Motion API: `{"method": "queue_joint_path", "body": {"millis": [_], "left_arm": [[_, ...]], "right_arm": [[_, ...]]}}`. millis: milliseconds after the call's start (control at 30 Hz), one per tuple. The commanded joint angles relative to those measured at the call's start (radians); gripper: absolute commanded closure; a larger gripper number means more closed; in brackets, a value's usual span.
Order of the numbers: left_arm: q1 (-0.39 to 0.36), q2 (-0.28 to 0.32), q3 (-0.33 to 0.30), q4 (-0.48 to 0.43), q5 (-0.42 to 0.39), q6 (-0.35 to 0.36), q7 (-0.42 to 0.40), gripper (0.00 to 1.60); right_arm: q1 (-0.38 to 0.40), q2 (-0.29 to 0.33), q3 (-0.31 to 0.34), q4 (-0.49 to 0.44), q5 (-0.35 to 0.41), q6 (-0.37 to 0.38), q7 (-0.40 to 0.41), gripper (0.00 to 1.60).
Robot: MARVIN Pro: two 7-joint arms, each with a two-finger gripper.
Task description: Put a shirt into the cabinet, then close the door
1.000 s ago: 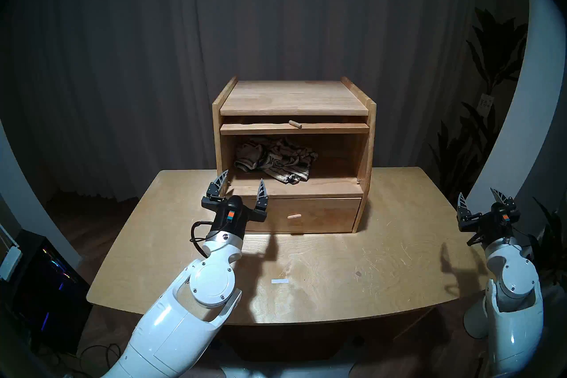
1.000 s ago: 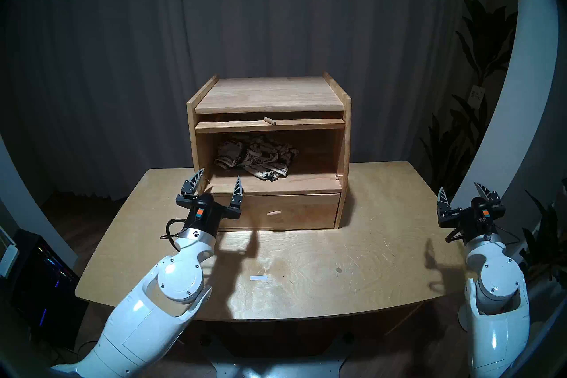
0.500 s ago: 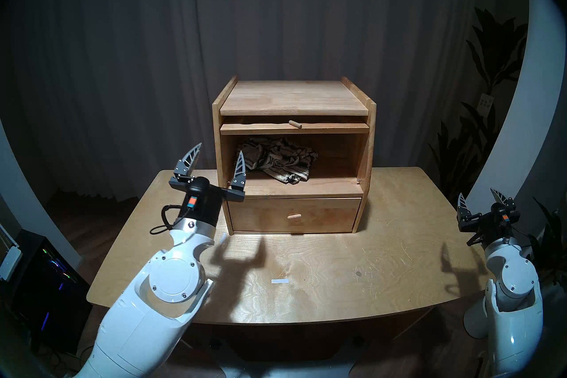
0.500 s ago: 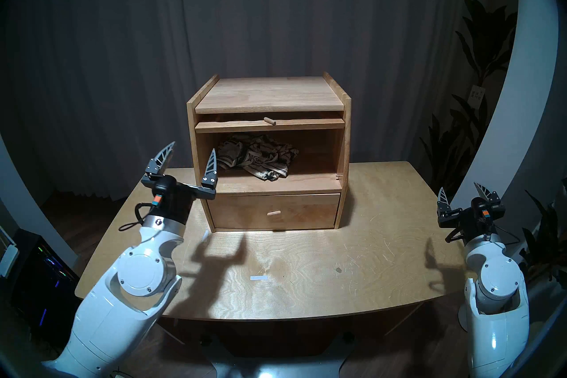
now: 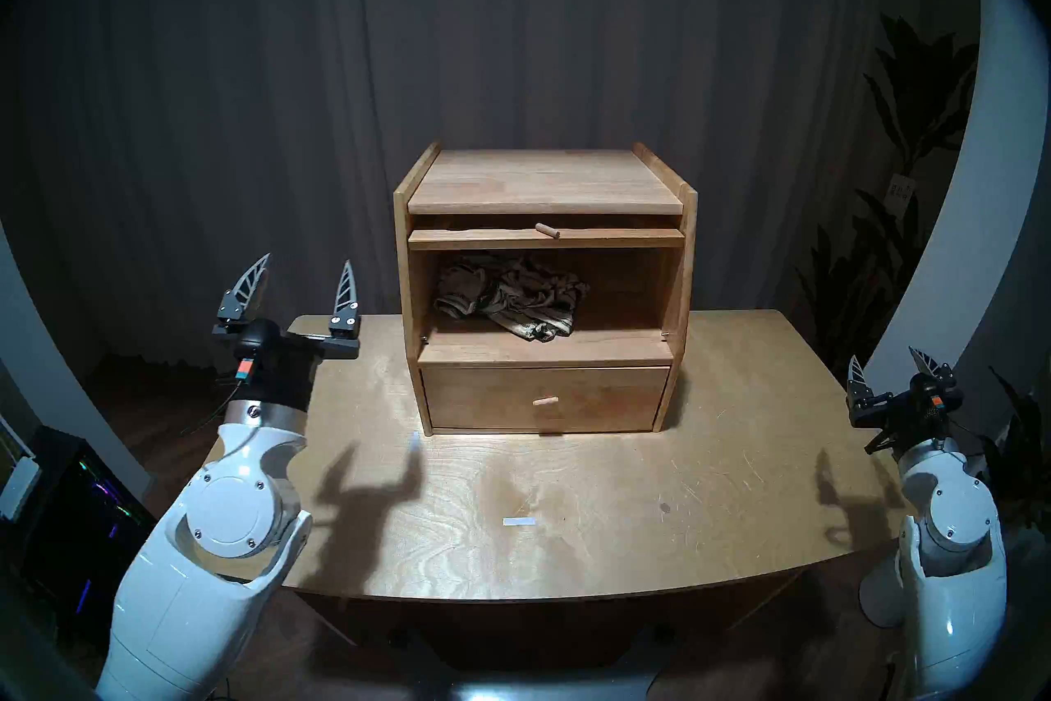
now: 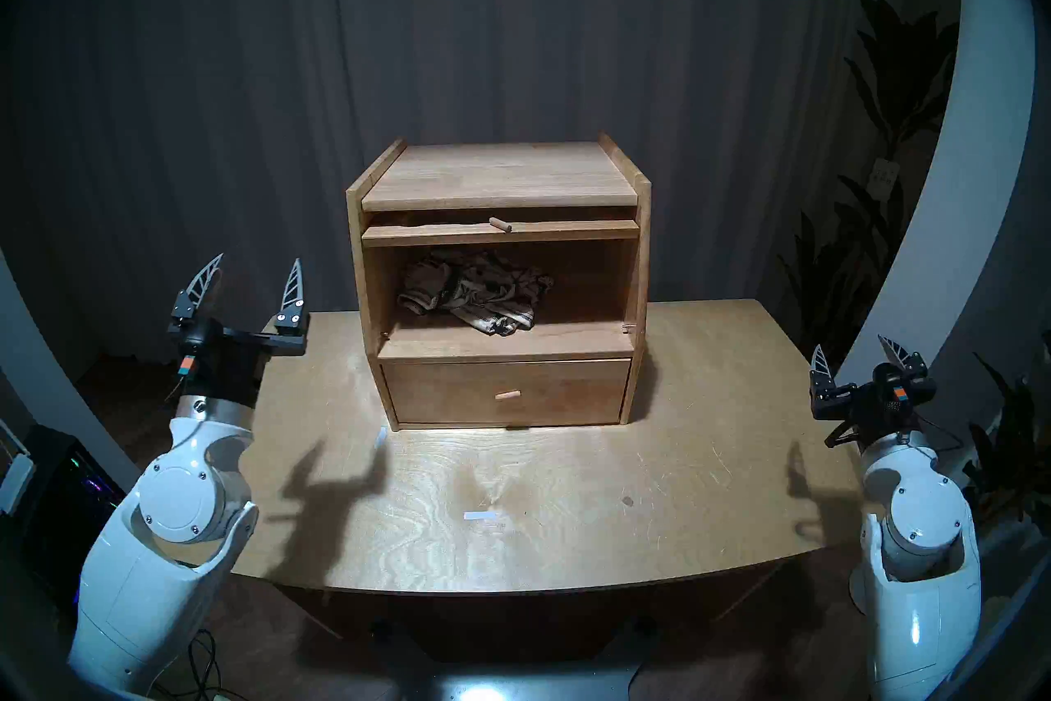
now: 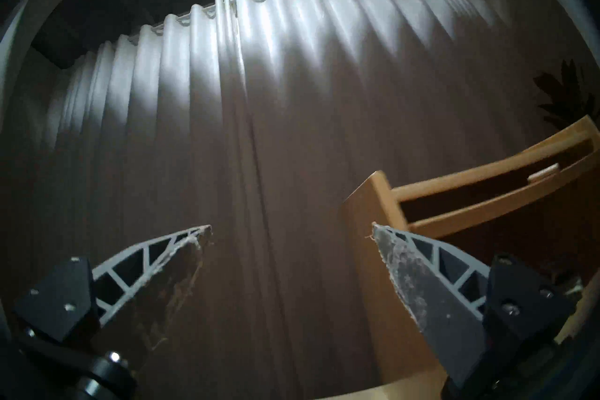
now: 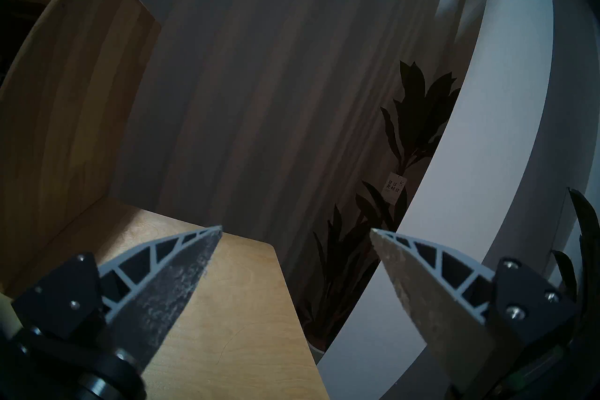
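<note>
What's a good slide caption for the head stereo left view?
Striped shirt inside the cabinet, door unclosed, both end effectors open.

Home-like room: curtain [image 5: 512, 28], plant [image 5: 910, 125], wood table [image 5: 625, 512]

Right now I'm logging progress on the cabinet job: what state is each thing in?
shirt: crumpled, inside the compartment
cabinet: compartment open
door: raised flat under the top, not closed
drawer: shut
left gripper: open, empty
right gripper: open, empty
</note>
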Motion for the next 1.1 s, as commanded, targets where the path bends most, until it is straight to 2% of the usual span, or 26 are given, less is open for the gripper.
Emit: {"method": "queue_joint_path", "body": {"millis": [0,167,200,333,400,433,467,500,533,600,633,767,800,867,933,967,1067], "left_arm": [[0.095,0.074,-0.102,0.086,-0.125,0.055,-0.072,0.00],[0.048,0.141,-0.111,0.100,-0.276,0.071,-0.168,0.00],[0.034,0.157,-0.112,0.087,-0.311,0.058,-0.207,0.00],[0.019,0.152,-0.126,0.046,-0.380,0.039,-0.285,0.00],[0.019,0.161,-0.141,0.037,-0.409,0.037,-0.325,0.00],[0.017,0.165,-0.144,0.039,-0.421,0.037,-0.338,0.00],[0.010,0.165,-0.141,0.049,-0.419,0.042,-0.336,0.00],[0.010,0.161,-0.142,0.049,-0.417,0.044,-0.333,0.00],[0.011,0.157,-0.140,0.049,-0.412,0.046,-0.327,0.00],[0.011,0.157,-0.141,0.051,-0.418,0.047,-0.334,0.00],[0.012,0.156,-0.141,0.052,-0.419,0.048,-0.335,0.00],[0.011,0.159,-0.143,0.054,-0.429,0.050,-0.345,0.00],[0.011,0.160,-0.143,0.054,-0.432,0.050,-0.348,0.00],[0.011,0.160,-0.142,0.055,-0.432,0.050,-0.348,0.00],[0.011,0.162,-0.143,0.056,-0.440,0.051,-0.355,0.00],[0.011,0.162,-0.143,0.057,-0.442,0.051,-0.357,0.00],[0.010,0.165,-0.145,0.057,-0.449,0.051,-0.365,0.00]], "right_arm": [[-0.004,0.003,0.002,-0.038,-0.002,-0.009,0.004,0.00],[-0.012,0.001,0.004,-0.048,-0.002,-0.007,0.005,0.00],[-0.013,0.001,0.004,-0.049,-0.002,-0.007,0.005,0.00],[0.007,-0.025,0.013,-0.057,0.021,-0.006,-0.020,0.00],[0.016,-0.030,0.020,-0.074,0.005,0.011,-0.048,0.00],[0.015,-0.022,0.018,-0.080,-0.023,0.020,-0.063,0.00],[-0.001,0.023,0.010,-0.080,-0.127,0.030,-0.086,0.00],[-0.010,0.054,0.003,-0.075,-0.172,0.032,-0.085,0.00],[-0.021,0.088,-0.001,-0.068,-0.195,0.026,-0.069,0.00],[-0.007,0.087,-0.017,-0.085,-0.217,0.027,-0.059,0.00],[-0.004,0.108,-0.022,-0.089,-0.234,0.027,-0.058,0.00],[0.024,0.131,-0.054,-0.107,-0.338,0.034,-0.049,0.00],[0.030,0.160,-0.067,-0.111,-0.372,0.035,-0.045,0.00],[0.041,0.142,-0.073,-0.119,-0.383,0.031,-0.038,0.00],[0.062,0.197,-0.109,-0.132,-0.464,0.030,-0.028,0.00],[0.074,0.189,-0.121,-0.142,-0.489,0.028,-0.022,0.00],[0.103,0.222,-0.164,-0.160,-0.558,0.031,0.003,0.00]]}}
